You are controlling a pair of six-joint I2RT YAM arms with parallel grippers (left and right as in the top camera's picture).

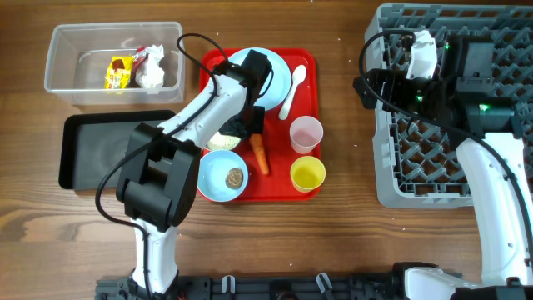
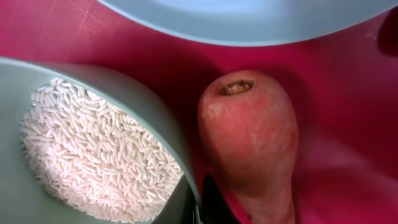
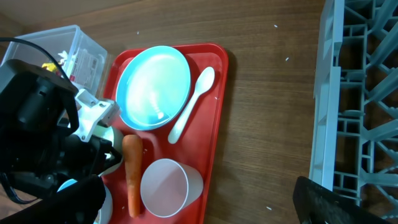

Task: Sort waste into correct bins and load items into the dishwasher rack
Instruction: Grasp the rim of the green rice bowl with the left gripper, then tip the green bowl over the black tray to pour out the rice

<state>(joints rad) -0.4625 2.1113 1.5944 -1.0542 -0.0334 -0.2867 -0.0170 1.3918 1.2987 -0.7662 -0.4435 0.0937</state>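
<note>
Carrot (image 1: pixel 261 155) lies on red tray (image 1: pixel 310 60), right of rice bowl (image 1: pixel 221 142). My left claw (image 1: pixel 248 125) closed on the bowl's rim. Right claw (image 1: pixel 371 83) wide over rack (image 1: pixel 500 25), keeping clear.

Robot lab bench (mock dishwashing setup): wooden table (image 1: pixel 350 242), left arm (image 1: pixel 158 175), right arm (image 1: pixel 500 200), dishwasher rack (image 1: pixel 416 158).
</note>
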